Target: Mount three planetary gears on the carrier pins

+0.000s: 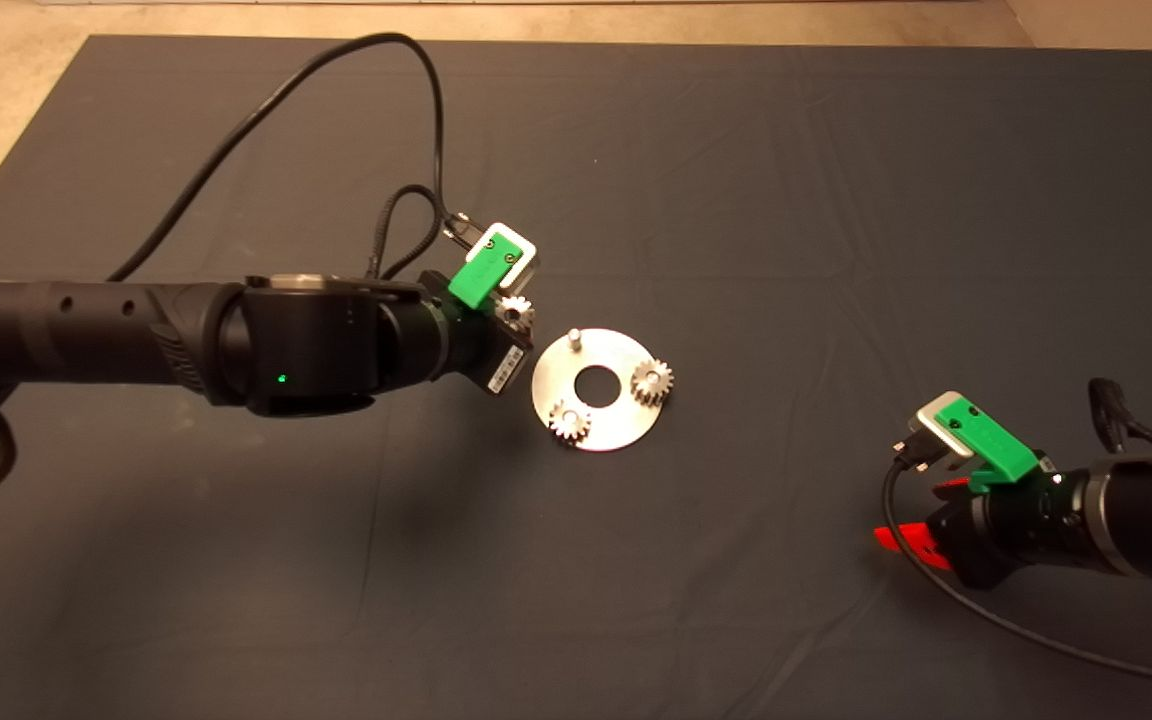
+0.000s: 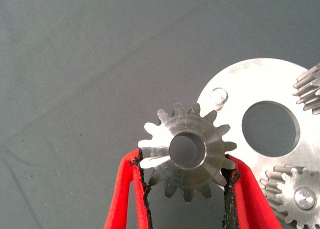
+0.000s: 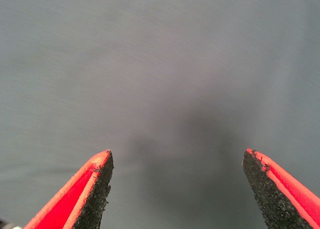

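Observation:
The shiny round carrier disc (image 1: 611,425) lies mid-mat. Two planetary gears sit on its pins, one (image 1: 652,381) on the right side and one (image 1: 570,421) on the near left. The third pin (image 1: 574,338) stands bare at the far left of the disc; it also shows in the left wrist view (image 2: 219,95). My left gripper (image 2: 186,181) is shut on the third gear (image 2: 186,150), held above the mat just left of the disc and the bare pin; the gear shows in the head view (image 1: 514,312). My right gripper (image 3: 177,176) is open and empty at the lower right (image 1: 921,525).
The dark mat (image 1: 736,200) covers the table. A black cable (image 1: 266,110) loops over the far left of the mat from my left arm. Another cable (image 1: 1036,630) trails from my right arm along the near right.

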{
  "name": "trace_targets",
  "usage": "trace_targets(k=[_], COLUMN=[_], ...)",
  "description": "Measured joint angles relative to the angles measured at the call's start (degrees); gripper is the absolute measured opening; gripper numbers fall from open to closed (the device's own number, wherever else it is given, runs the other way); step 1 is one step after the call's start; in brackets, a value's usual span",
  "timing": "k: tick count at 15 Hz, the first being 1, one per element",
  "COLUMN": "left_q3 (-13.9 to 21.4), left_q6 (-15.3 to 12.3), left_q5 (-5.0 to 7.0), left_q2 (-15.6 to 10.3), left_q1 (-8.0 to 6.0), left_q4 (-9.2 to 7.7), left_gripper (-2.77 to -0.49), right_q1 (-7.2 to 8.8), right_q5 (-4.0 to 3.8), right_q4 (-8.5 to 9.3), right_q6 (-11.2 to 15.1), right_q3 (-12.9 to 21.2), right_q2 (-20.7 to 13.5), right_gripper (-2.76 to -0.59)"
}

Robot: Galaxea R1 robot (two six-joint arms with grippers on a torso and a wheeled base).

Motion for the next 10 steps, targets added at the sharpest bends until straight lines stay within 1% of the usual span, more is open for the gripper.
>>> trace_targets(k=[1, 2, 3, 5, 6, 7, 8, 9, 10], left_q3=[-0.3, -0.7, -1.4, -4.0, -5.2, -5.9, -6.2, -6.7, -7.0], left_q6=[-0.1, -0.1, -0.1, -0.1, -0.1, 0.0, 0.0, 0.0, 0.0], left_q5=[0.02, 0.02, 0.02, 0.07, -0.01, -0.6, -1.72, -2.5, -2.57], left_q2=[0.2, 0.6, 1.4, 3.3, 4.5, 5.5, 6.2, 6.6, 6.5], left_q1=[0.0, -0.01, 0.02, 0.02, 0.04, 0.04, 0.09, 0.29, 0.39], left_q4=[-0.02, 0.0, -0.11, -0.07, -0.08, -0.08, -0.07, -0.08, -0.16], left_gripper=[-2.71, -2.71, -2.72, -2.72, -2.72, -2.72, -2.72, -2.72, -2.72], right_q1=[0.02, 0.02, 0.05, 0.33, 0.33, 0.35, 0.33, 0.33, 0.33], right_q5=[-0.28, -0.06, -0.13, 0.06, 0.03, -0.02, 0.0, -0.02, -0.05], right_q4=[0.0, 0.0, 0.0, 0.0, 0.02, 0.02, 0.02, 0.02, 0.02], right_q6=[0.0, -0.1, -0.1, -0.1, -0.1, -0.1, -0.1, -0.1, -0.1], right_q3=[0.0, 0.0, 0.0, 0.0, 0.0, 0.0, 0.0, 0.0, 0.0], right_q2=[-0.1, 0.0, 0.0, 0.1, 0.1, 0.1, 0.2, 0.2, 0.2], right_gripper=[-1.44, -1.44, -1.44, -1.44, -1.44, -1.44, -1.44, -1.44, -1.44])
